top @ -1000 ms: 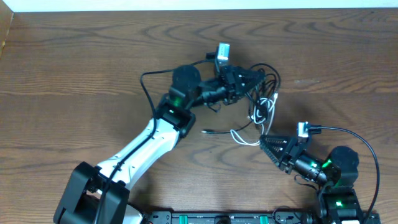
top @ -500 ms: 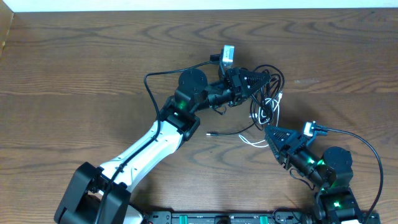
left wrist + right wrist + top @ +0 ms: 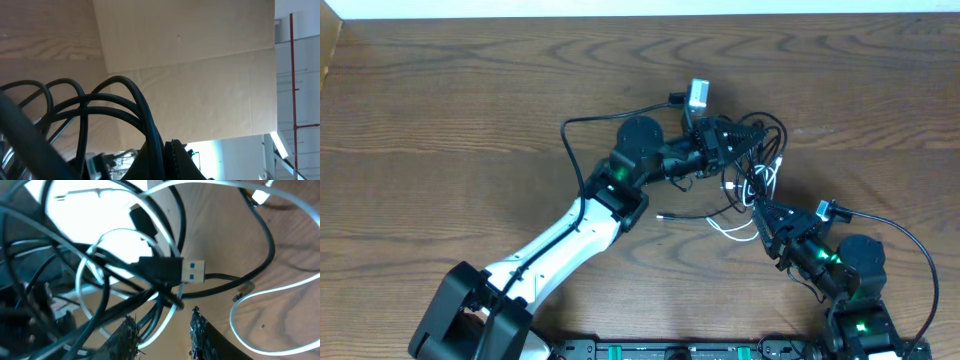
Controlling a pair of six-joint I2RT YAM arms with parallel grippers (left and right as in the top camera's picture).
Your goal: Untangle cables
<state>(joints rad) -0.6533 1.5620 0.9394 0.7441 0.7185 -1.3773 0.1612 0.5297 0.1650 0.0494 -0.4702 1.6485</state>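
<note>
The cables sit in one tangle between the two grippers in the overhead view; over the last second the left gripper has shifted sideways with its bunch, and the right gripper has advanced a little further in from the tangle's near edge, jaws narrowing, which suggests a second hold is being set so strands can be pulled apart; counted here: two grippers, one white cable, and black cables too overlapped to number; in the left wrist view the left gripper is clamped tight on the black cables, about four loops arching just above its tips; in the right wrist view the right gripper stands partly apart, gripping nothing yet, black and white strands crossing just ahead of its tips, one blue-tongued USB plug directly beyond them.
</note>
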